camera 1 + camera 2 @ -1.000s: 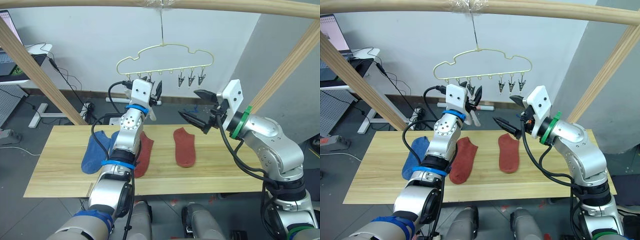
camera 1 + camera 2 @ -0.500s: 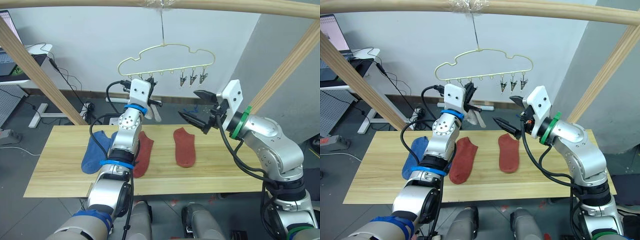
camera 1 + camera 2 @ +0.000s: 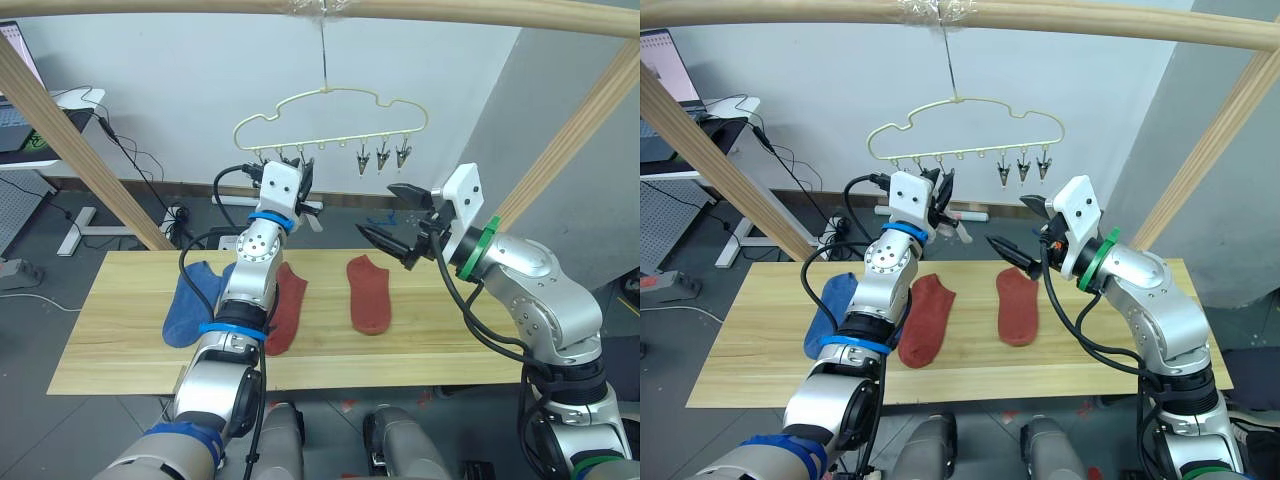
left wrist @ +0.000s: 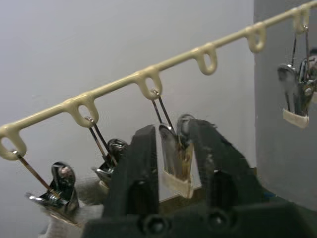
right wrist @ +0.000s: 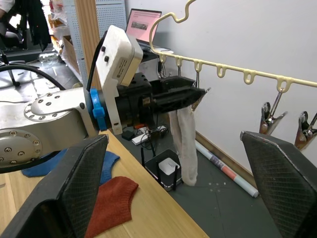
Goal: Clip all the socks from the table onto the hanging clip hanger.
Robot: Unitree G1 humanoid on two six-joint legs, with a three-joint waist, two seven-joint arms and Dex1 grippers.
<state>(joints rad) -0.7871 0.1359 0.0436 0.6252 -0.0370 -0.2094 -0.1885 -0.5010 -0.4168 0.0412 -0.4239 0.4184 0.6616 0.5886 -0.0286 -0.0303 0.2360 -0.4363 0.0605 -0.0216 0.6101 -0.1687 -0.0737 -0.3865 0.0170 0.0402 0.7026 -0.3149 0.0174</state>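
Since a second ago the left gripper (image 3: 940,190) has moved a little sideways against the clips on the left half of the clip hanger (image 3: 965,125), while the right gripper (image 3: 1025,235) has barely shifted. In the left wrist view the two black fingers (image 4: 136,163) are slightly apart around one metal clip (image 4: 173,158), not squeezing it. A light grey sock (image 5: 184,141) hangs just under that gripper (whether it is already pinned in a neighbouring clip or only held there, I cannot tell). The right gripper hovers with its fingers spread wide and empty, just beside the hanger's three free clips (image 3: 382,157).

On the table (image 3: 450,345) lie two rust-red socks, one (image 3: 1017,305) near the middle and one (image 3: 922,320) partly behind the left arm, and a blue sock (image 3: 827,312) further left.

The step in hand looks like pinning the grey sock. Next, I judge, the left fingers must draw away without swinging the hanger, then go down for a sock.
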